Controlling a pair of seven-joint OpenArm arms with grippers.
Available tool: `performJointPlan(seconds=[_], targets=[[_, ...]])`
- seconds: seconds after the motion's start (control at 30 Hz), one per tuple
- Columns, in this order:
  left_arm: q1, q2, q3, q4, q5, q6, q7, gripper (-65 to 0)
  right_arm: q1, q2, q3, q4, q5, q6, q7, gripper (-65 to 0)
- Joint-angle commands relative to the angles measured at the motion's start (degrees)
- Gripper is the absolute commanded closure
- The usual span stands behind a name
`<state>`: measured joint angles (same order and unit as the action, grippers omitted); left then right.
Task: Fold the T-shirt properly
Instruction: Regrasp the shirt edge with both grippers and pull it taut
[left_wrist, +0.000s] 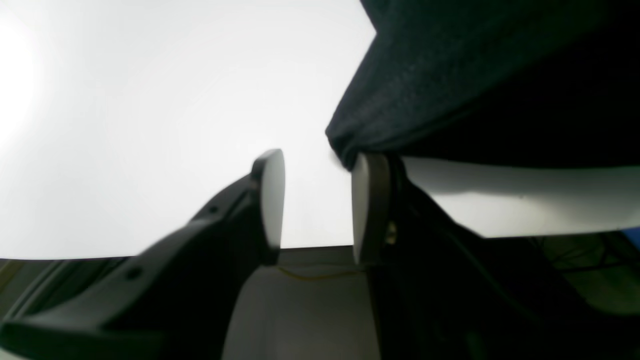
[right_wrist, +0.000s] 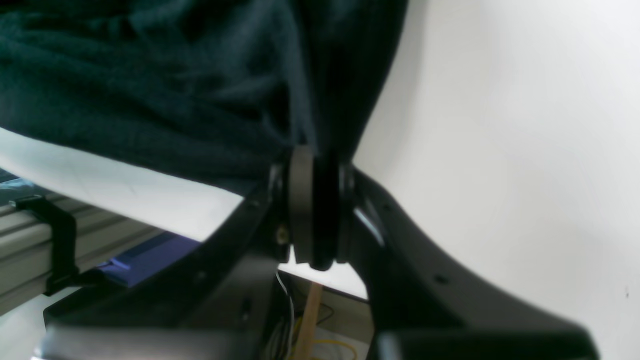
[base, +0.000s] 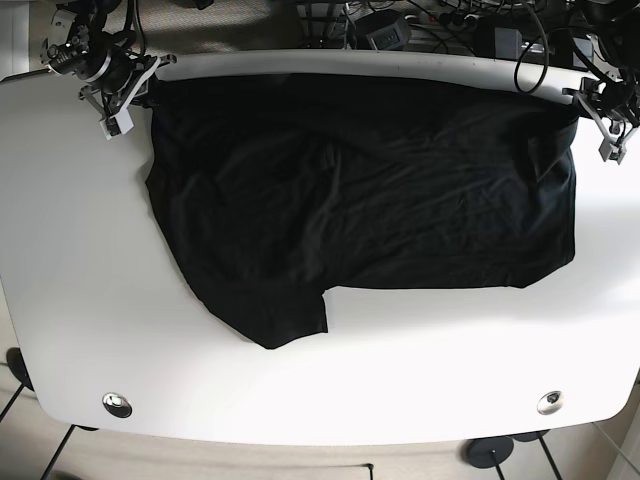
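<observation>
at the far left corner of the white round-cornered table (base: 70, 250), the right gripper (right_wrist: 315, 215) pinches a bunched fold of the dark, wrinkled cotton t-shirt (base: 360, 200), which sprawls across the far half of the tabletop with one sleeve trailing toward the near edge. at the far right, the left gripper (left_wrist: 312, 200) stands with its pale pads (left_wrist: 272, 195) narrowly parted, cloth brushing one pad but not clamped. a clean fold likely needs that side gripped first, then both corners lifted level to pull the wrinkles flat.
</observation>
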<state>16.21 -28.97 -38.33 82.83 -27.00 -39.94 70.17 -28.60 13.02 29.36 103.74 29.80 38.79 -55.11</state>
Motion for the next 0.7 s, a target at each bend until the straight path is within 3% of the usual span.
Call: performJointPlan(seconds=[0.03, 0.13, 0.3, 0.43, 0.5, 0.6, 0.7], targets=[[-0.3, -1.3, -0.3, 1.3, 0.0, -0.1, -0.3, -11.0, 0.0, 0.7, 0.4, 0.7, 0.7, -0.06, 1.2, -2.1], [-2.0, -1.3, -0.7, 0.9, 0.0, -0.1, -0.3, -4.0, 0.6, 0.7, 0.4, 0.7, 0.5, -0.06, 1.2, -2.1], [-2.2, -2.9, -6.2, 0.8, -1.2, -0.1, 2.7, -4.0, 0.7, 0.7, 0.6, 0.7, 0.2, -0.06, 1.2, -2.1], [-1.9, -9.4, -7.4, -7.4, -15.5, -0.1, 2.8, -4.7, 0.7, 0.3, 0.4, 0.7, 0.2, -0.06, 1.2, -2.1], [-1.9, -12.7, -7.4, -13.7, -19.9, -0.1, 2.7, -11.4, 0.7, -0.3, 0.5, 0.7, 0.1, -0.06, 1.2, -2.1], [-2.1, -16.1, -10.1, -21.5, -22.9, -0.1, 1.7, -22.8, 0.7, -0.4, 0.6, 0.7, 0.1, -0.06, 1.2, -2.1], [-2.2, -17.1, -13.2, -25.0, -23.3, -0.1, 1.1, -23.6, 0.7, -0.6, 0.5, 0.7, 0.1, -0.06, 1.2, -2.1]])
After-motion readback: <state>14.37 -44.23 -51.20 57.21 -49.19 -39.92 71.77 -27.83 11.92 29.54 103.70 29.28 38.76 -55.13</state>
